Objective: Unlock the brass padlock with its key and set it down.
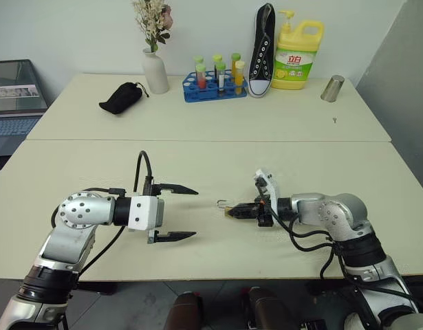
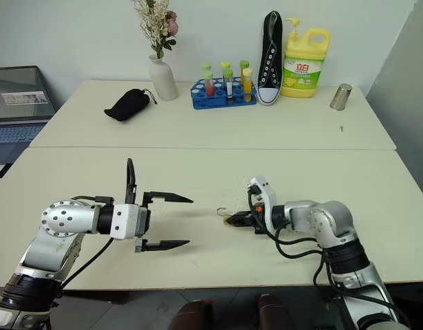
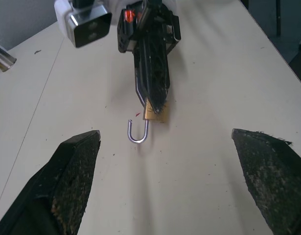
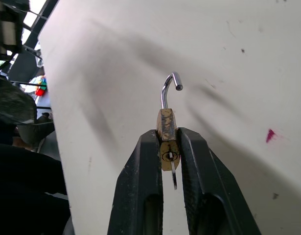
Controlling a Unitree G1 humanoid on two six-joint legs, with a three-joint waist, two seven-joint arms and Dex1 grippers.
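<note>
The brass padlock [image 4: 166,126] is pinched between the fingers of my right gripper [image 4: 167,134], low over the near table, right of centre. Its silvery shackle [image 4: 168,91] stands swung open, with one end free. A thin silvery bit, seemingly the key [image 4: 173,177], sticks out of the lock's body between the fingers. In the head view the padlock [image 1: 226,209] sits at the right gripper's [image 1: 232,211] tip, pointing towards my left gripper [image 1: 195,213]. That gripper stands wide open, a short way off, with nothing between its fingers. From the left wrist, the lock [image 3: 153,113] and shackle [image 3: 138,133] lie just ahead.
On the far table stand a white vase [image 1: 155,71], a black pouch [image 1: 120,97], a blue rack of tubes [image 1: 214,84], a black shoe [image 1: 263,49], a yellow bottle [image 1: 298,55] and a metal cup [image 1: 331,89]. A laptop [image 1: 15,103] sits at far left.
</note>
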